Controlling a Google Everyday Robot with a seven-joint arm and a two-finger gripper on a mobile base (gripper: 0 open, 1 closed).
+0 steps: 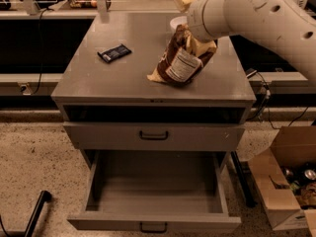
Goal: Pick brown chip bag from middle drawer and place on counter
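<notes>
- Tool (pixel 196 33) at the end of my white arm sits over the right rear part of the bench, pressed against the top of the bag. It is open and has released the bag.
- The crinkly dark-brown chip bag (pixel 180 59), with its cream-yellow lower part and a white label, lies directly below the tool and slightly toward the camera side.
- The chip bag's long axis is tilted. Its cream corner points down and to the left and appears to touch the surface, while its top leans up and to the right under my wrist.
- The flat matte-grey bench (pixel 98 80), which is the top of the grey cabinet, is already carrying that lower corner. I judge the placing step to be nearly complete.
- The wide grey metal bottom drawer (pixel 154 224) stands pulled open far below, and nothing shows inside it.
- Above it, the matching grey drawer front (pixel 197 138) is shut.
- What matters for the coming move is that the chip bag leans right, toward my arm. Now that I have let go, I expect it to tip toward that side and lie flat, so I would back the tool off up and to the right.
- A round white bowl (pixel 176 21) sits just behind the chip bag, so I would keep the retreat clear of it.
- A small black wrapped bar (pixel 114 53) lies well apart on the left, out of the way.
</notes>
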